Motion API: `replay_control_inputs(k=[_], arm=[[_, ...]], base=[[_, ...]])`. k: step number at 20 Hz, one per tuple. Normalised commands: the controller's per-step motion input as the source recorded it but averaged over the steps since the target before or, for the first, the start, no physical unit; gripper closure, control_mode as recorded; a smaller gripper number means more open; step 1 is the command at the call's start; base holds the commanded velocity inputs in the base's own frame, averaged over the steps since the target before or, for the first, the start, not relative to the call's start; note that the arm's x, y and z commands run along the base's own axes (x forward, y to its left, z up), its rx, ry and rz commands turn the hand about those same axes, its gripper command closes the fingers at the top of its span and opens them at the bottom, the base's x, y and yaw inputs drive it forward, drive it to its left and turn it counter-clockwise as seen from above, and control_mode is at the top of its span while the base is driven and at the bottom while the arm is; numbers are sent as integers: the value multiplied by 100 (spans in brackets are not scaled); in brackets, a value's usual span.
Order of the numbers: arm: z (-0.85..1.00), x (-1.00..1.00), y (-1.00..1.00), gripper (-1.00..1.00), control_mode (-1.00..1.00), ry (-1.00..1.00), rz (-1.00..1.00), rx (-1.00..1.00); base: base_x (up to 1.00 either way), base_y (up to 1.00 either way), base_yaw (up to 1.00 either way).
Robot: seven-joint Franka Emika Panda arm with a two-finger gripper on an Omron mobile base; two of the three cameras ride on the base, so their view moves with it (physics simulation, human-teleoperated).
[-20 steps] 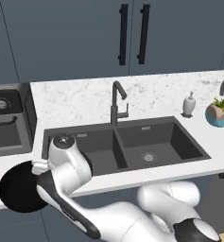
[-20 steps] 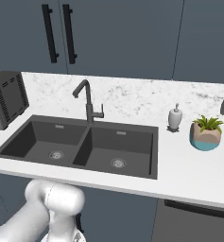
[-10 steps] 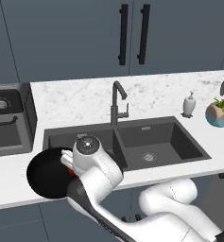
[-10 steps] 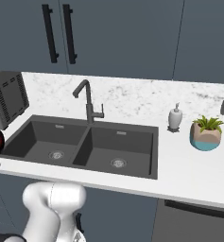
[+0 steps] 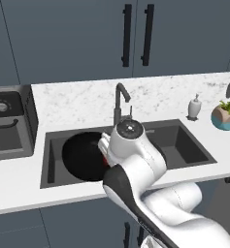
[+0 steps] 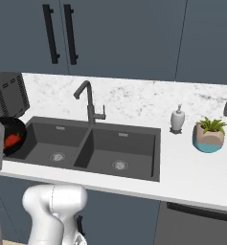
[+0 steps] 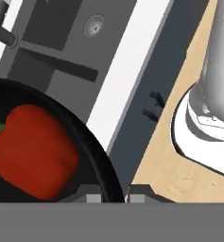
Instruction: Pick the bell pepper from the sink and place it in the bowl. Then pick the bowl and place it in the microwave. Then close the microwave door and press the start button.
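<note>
Pepper (image 7: 33, 150) in bowl (image 7: 101, 160) — hand (image 7: 114, 194) pinching rim.

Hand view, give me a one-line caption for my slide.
Gripper pinches the rim of the black bowl holding the red bell pepper, carried above the sink.

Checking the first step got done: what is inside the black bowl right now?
The red bell pepper lies inside the bowl, its green stem end pointing toward the left edge of the hand view. The bowl floor under the pepper is covered, so anything beneath it cannot be seen.
</note>
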Motion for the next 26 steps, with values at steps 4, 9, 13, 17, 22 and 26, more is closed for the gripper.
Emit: replay_control_inputs(k=[4,9,13,17,22,26], arm=[[65,-30,-67,100,-100,14,-32,17],[53,-36,-59,100,-100,19,-18,9],[57,-43,-39,100,-100,16,-12,0],[58,-33,-37,100,-100,19,-10,0],[19,-34,-43,100,-100,6,-3,0],[-2,-33,-65,100,-100,0,0,0]], base=[[0,0,0],[0,0,0],[0,0,0],[0,0,0],[0,0,0],[0,0,0]])
